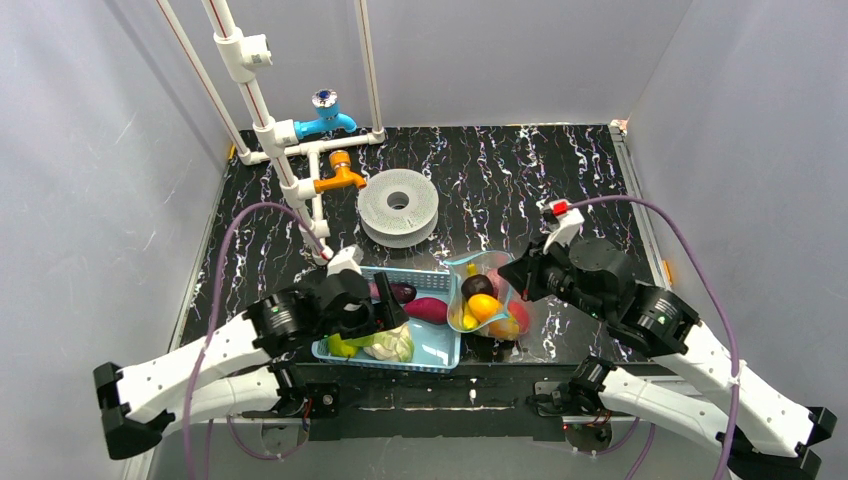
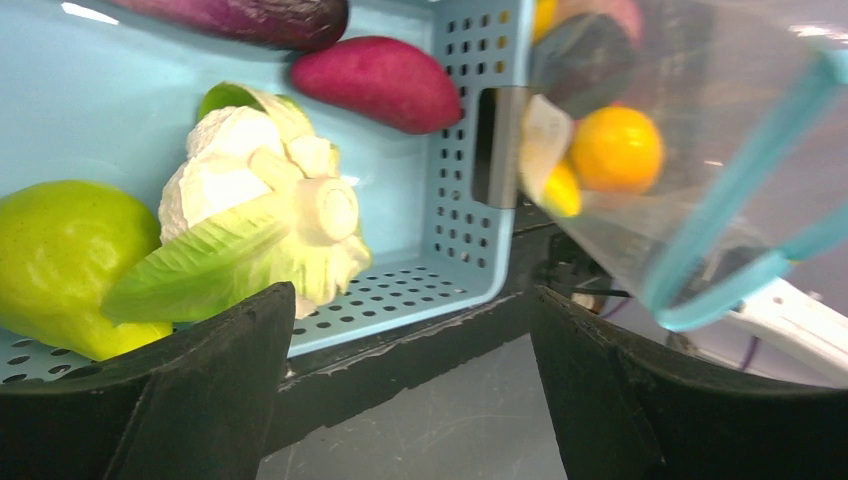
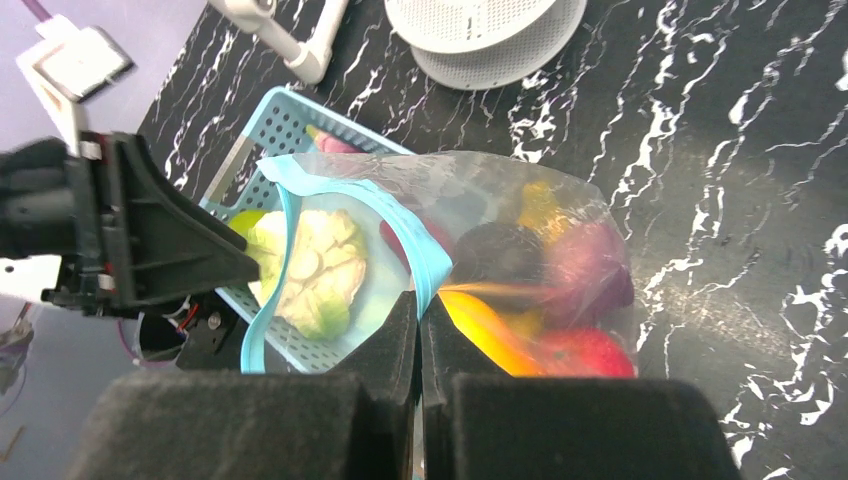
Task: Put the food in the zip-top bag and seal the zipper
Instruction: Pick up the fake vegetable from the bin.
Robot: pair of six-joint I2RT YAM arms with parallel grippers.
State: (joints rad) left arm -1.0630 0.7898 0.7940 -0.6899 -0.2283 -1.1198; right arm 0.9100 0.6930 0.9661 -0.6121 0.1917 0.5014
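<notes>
My right gripper [image 3: 419,300] is shut on the teal zipper strip [image 3: 415,255] of the clear zip-top bag [image 1: 487,290], holding its mouth open beside the light-blue basket [image 1: 440,345]. The bag holds an orange piece [image 1: 483,306], a dark maroon piece [image 1: 477,285], a banana [image 3: 490,325] and a red apple [image 3: 590,352]. My left gripper [image 1: 388,305] is open and empty over the basket's near part. In the basket lie a white cauliflower [image 2: 270,190], a green fruit [image 2: 60,255], a magenta piece [image 2: 380,80] and a purple eggplant [image 2: 250,15].
A grey filament spool [image 1: 398,205] lies behind the basket. White pipes with a blue tap [image 1: 325,115] and an orange tap [image 1: 340,175] stand at the back left. The table's front edge [image 1: 430,385] runs just below the basket.
</notes>
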